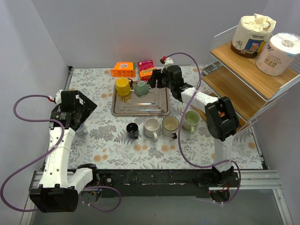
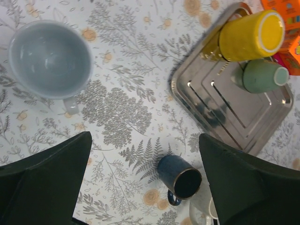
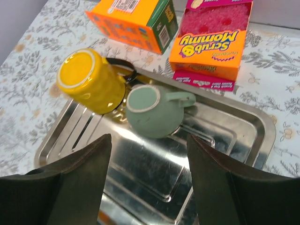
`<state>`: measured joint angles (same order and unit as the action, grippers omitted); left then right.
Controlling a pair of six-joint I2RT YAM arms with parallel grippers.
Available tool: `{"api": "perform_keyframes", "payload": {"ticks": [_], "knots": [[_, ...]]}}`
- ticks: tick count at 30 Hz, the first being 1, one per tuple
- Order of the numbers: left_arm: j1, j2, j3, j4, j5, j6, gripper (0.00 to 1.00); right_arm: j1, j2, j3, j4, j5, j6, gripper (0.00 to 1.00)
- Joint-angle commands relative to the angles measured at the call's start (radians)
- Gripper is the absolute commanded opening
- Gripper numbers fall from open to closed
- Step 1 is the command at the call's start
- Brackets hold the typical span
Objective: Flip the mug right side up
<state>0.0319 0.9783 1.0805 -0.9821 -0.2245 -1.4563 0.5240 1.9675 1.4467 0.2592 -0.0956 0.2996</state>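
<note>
Steel tray (image 3: 260, 125), green mug (image 3: 150, 112) inverted, base up, beside yellow mug (image 3: 91, 82)

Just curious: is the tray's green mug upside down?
Upside down: the green mug in the tray shows its closed base on top.

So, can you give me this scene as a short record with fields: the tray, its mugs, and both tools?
tray: metal, holds two mugs
yellow mug: upside down, on the tray
green mug: upside down, on the tray beside the yellow one
right tool: open, above the tray, holding nothing
left tool: open, over the table, holding nothing
grey mug: upright, on the table, off the tray
</note>
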Motion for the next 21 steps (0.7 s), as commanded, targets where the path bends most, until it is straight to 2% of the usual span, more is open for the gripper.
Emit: {"api": "perform_keyframes", "payload": {"ticks": [1,10,13,16,20,21], "knots": [[-0.053,0.043,0.087,0.059,0.066,0.060,0.98,-0.002,0.092,0.113,0.222,0.120,0.004,0.72],[-0.107,0.099,0.141,0.082,0.100,0.094,0.98,-0.012,0.350,0.322,0.314,0.128,0.193,0.68],[-0.113,0.108,0.141,0.083,0.112,0.091,0.98,-0.013,0.412,0.385,0.318,0.116,0.226,0.63],[-0.113,0.109,0.131,0.085,0.117,0.091,0.98,-0.016,0.450,0.438,0.302,0.108,0.237,0.56],[-0.113,0.114,0.122,0.088,0.119,0.091,0.98,-0.024,0.488,0.481,0.253,0.070,0.243,0.38],[-0.115,0.115,0.121,0.092,0.119,0.093,0.98,-0.025,0.488,0.475,0.246,0.066,0.246,0.37]]}}
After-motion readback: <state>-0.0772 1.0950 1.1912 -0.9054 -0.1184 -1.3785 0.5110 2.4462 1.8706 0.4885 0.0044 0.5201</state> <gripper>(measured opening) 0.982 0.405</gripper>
